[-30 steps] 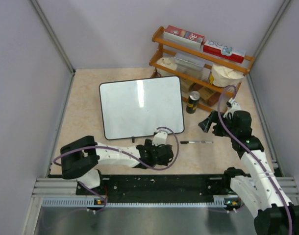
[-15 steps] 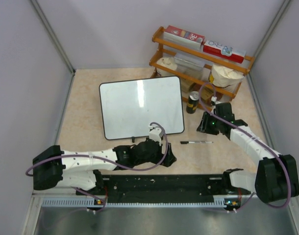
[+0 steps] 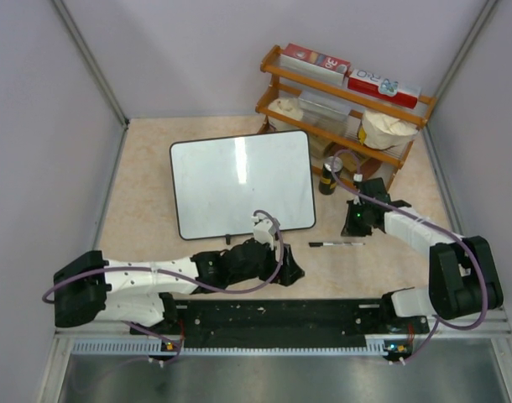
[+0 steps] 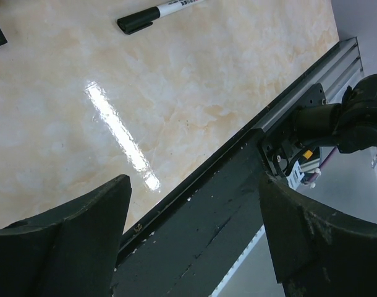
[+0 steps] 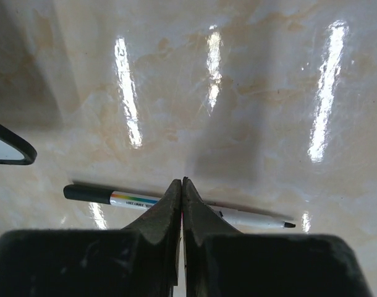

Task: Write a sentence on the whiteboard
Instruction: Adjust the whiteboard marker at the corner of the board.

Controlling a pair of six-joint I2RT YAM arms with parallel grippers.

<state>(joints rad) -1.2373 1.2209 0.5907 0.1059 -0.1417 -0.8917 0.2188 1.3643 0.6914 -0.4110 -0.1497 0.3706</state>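
Note:
The whiteboard [image 3: 239, 180] lies flat at mid-table with a thin black rim; its face looks blank and no sentence shows on it. A black-capped white marker [image 3: 336, 244] lies on the table to the right of the board's near corner. My right gripper [image 3: 354, 223] hovers just beyond the marker, fingers pressed together with nothing between them. In the right wrist view the shut tips [image 5: 182, 183] stand over the marker [image 5: 130, 199], which lies crosswise on the table. My left gripper [image 3: 289, 272] is open near the table's front edge, left of the marker [image 4: 139, 22]; its fingers [image 4: 71, 238] stand wide apart.
A wooden shelf [image 3: 340, 92] with boxes and bowls stands at the back right, with a dark can [image 3: 328, 175] in front of it. The black base plate [image 3: 273, 315] and metal rail run along the near edge. The whiteboard's corner [image 5: 6, 151] shows left of the right gripper.
My right gripper has shut and swung left and down to just above the marker. The left arm stretched out to the right, then held still with its gripper open.

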